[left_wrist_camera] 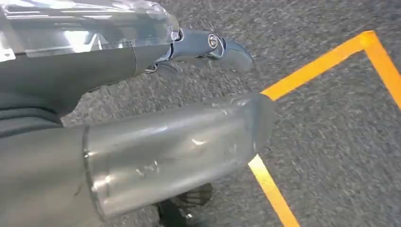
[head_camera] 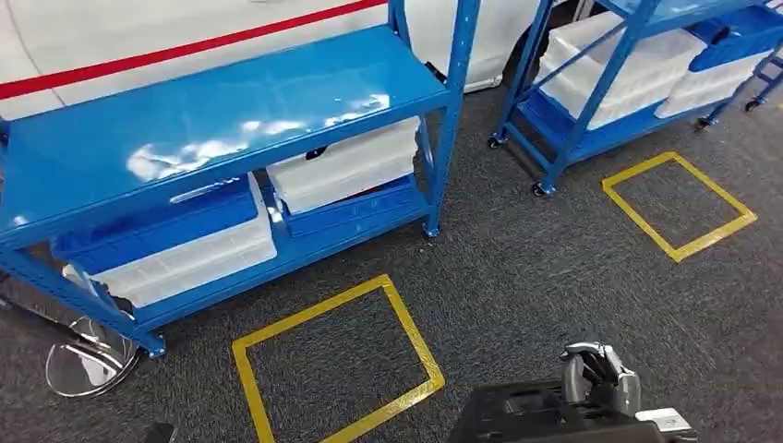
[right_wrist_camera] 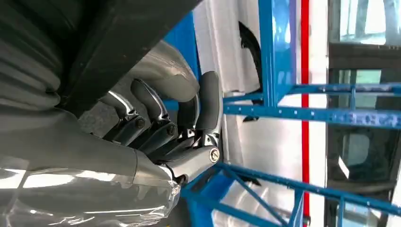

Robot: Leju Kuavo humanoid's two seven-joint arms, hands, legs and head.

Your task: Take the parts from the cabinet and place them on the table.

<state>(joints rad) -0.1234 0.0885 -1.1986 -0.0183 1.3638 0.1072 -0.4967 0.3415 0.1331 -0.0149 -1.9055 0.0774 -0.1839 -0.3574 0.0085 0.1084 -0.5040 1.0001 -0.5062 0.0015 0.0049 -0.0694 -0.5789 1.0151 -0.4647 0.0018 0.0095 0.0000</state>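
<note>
Fingers of the right hand [head_camera: 600,374] curl tight into an empty fist. The left hand [left_wrist_camera: 208,47] hangs over the carpet [head_camera: 554,268]; it is open. Bins [head_camera: 342,166] sit in the blue cabinet [head_camera: 212,120] ahead.

Blue rack [head_camera: 222,101]; white bins [head_camera: 346,166] on lower shelf.

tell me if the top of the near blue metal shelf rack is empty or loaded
Empty: the near blue metal shelf rack's top is bare and glossy; the white plastic bins sit below.
</note>
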